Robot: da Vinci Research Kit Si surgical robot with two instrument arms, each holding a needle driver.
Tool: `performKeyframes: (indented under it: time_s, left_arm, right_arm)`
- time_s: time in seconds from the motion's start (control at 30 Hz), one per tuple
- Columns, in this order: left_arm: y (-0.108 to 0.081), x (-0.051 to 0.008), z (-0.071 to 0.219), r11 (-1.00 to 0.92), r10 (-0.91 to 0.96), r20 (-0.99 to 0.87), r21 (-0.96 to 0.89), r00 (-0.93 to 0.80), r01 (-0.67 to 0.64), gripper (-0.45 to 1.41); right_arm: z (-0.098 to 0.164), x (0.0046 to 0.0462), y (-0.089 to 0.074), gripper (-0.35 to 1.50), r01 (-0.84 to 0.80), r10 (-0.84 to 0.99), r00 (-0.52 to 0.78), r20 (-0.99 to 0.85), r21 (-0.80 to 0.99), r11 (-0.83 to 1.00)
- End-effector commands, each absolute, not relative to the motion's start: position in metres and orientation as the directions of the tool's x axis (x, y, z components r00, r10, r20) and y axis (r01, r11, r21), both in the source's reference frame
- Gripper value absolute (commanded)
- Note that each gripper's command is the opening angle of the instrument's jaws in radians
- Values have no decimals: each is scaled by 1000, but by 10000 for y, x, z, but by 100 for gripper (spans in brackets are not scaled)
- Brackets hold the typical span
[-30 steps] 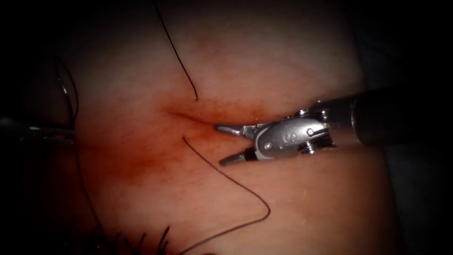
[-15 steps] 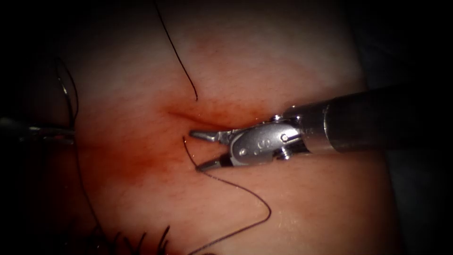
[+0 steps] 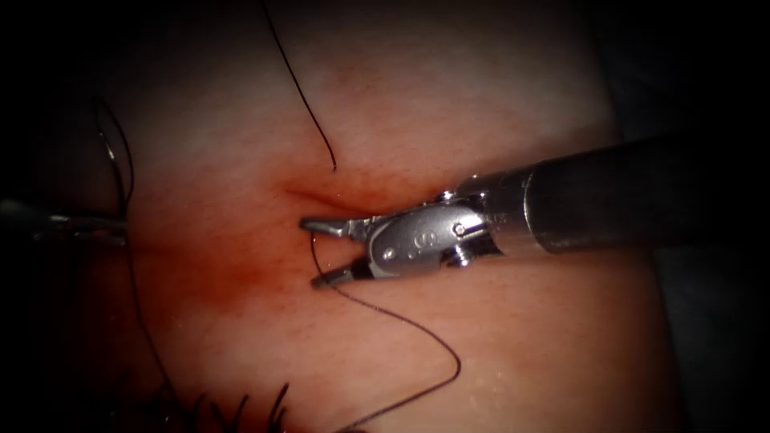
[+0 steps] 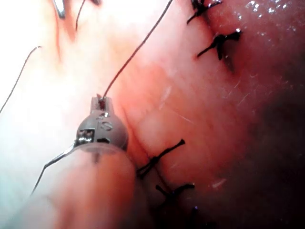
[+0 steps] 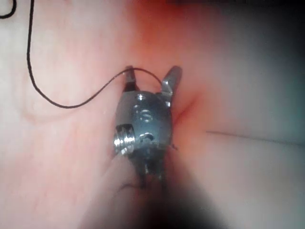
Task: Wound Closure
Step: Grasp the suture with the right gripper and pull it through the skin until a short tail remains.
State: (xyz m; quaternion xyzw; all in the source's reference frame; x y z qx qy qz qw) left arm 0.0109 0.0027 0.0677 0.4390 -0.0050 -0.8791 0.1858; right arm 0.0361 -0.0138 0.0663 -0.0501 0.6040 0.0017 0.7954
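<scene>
Endoscope view: right tool comes in from the right w/ jaws apart, tips at the cut on the tissue. Short thread end runs between the two jaws, not clamped; it crosses the lower jaw tip, then loops down and right. Nothing held by the right tool. Second thread end lies above the cut, apart from the tool. Left tool at far left edge, dim; its jaws are closed. Needle seems to be by them, outside the tissue, w/ thread trailing down; can't tell if they hold it. Right wrist view: right tool jaws spread, thread arcing across the gap.
</scene>
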Motion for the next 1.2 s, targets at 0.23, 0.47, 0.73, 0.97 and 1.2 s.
performKeyframes:
  time_s: [0.23, 0.47, 0.73, 0.97, 1.2]
  left_arm:
    - [27, 104, 683, -931, -332, -770, 173, -545, 323, -45]
    - [27, 104, 683, -931, -332, -770, 173, -545, 323, -45]
    - [27, 104, 684, -929, -337, -769, 177, -543, 326, -45]
    - [27, 103, 684, -929, -337, -769, 178, -544, 325, -45]
    - [26, 103, 684, -929, -338, -768, 178, -544, 325, -45]
  right_arm:
    - [664, 362, -143, -35, -64, -58, 285, -957, -79, 995]
    - [654, 356, -162, -35, -12, -33, 313, -949, -38, 999]
    - [614, 348, -215, -35, 20, -66, 300, -952, -63, 998]
    - [558, 361, -285, -35, 93, -80, 280, -957, -55, 994]
    - [497, 385, -338, -35, 189, -114, 247, -962, -68, 980]
